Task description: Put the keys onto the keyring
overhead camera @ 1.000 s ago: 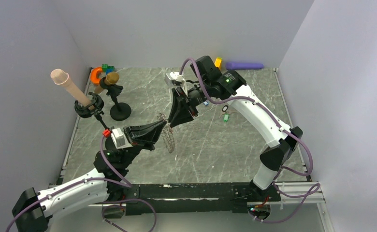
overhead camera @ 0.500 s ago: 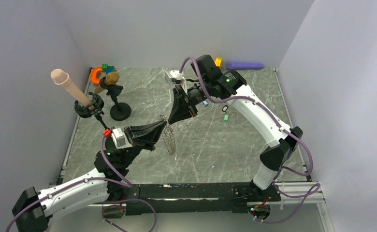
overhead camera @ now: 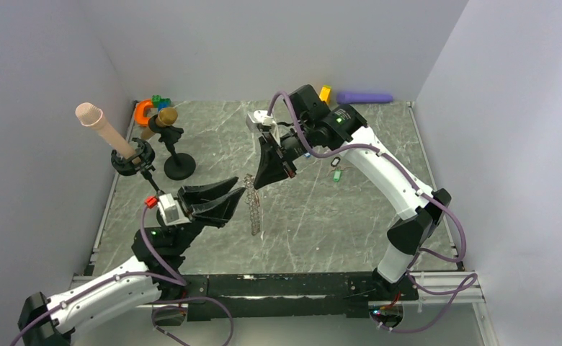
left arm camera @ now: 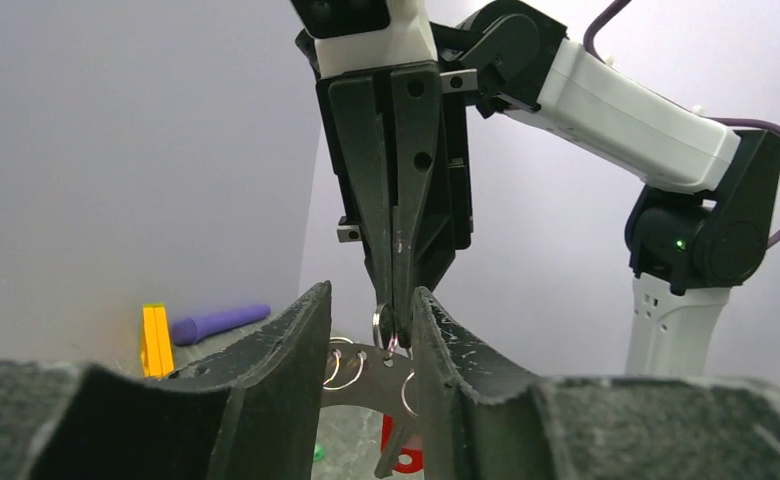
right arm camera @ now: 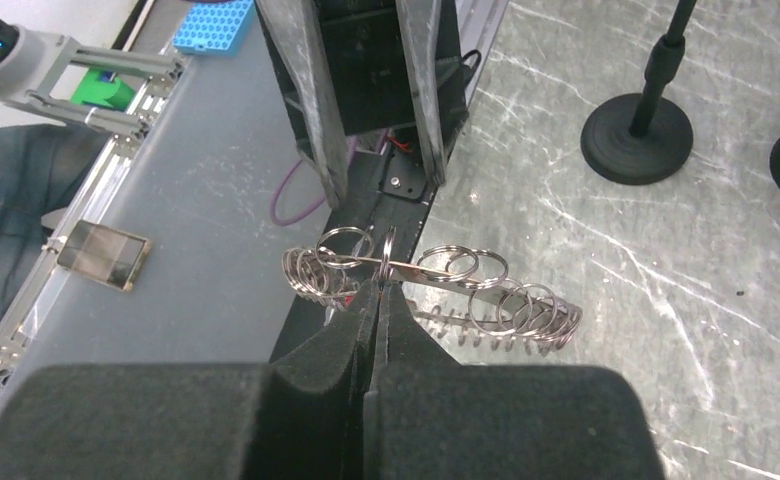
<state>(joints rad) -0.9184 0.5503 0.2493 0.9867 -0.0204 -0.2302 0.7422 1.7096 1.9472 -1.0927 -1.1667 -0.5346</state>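
Nearest the bases, the left end effector (overhead camera: 240, 187) is seen with its fingers apart and nothing held between them. Just beyond its tips the keyring (overhead camera: 253, 213) is found, raised off the counter (overhead camera: 314, 223) and pinched at its top by the right end effector (overhead camera: 256, 184), whose fingers are pressed together on one wire loop. From that clamp the keyring reaches stiffly out to both sides, its long axis running roughly level above the counter. It therefore lies straight ahead of the gap between the left fingers and directly beneath the right tips. Farther back and to the right, a green key (overhead camera: 336, 175) is seen lying on the counter, well apart from the keyring. The right end effector is judged the nearer to that key, yet it is taken up with the keyring. The fetch would therefore likely fall to the free left one, which would have to be carried across past the held keyring.
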